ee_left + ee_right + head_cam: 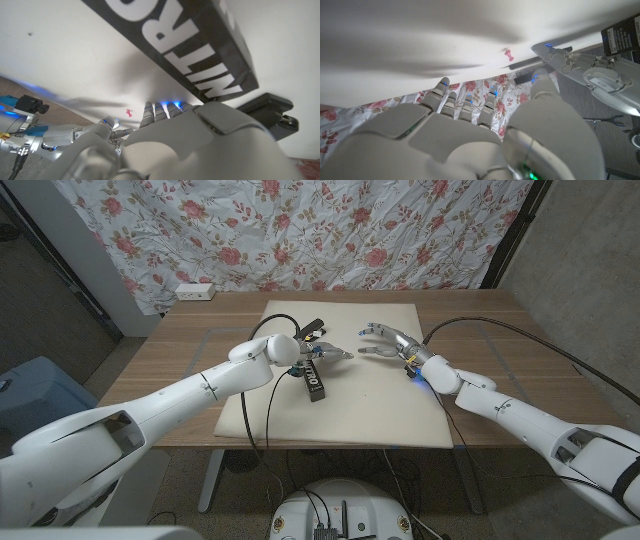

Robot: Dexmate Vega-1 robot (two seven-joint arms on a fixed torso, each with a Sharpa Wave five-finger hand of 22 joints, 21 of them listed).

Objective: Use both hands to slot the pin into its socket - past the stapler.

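Two robot hands meet over a white mat (400, 415) on the wooden worktop (190, 365). The left hand (325, 354) hovers empty above a black box (314, 379) printed with white letters, fingers stretched loosely toward the right hand (385, 340), which hangs just beside it, fingers spread and holding nothing. A small red pin (508, 53) lies on the mat between the two hands' fingertips. A black stapler-like object (266, 113) sits against the box's far end. A white power strip (194, 291) rests at the worktop's far edge, well away from the box.
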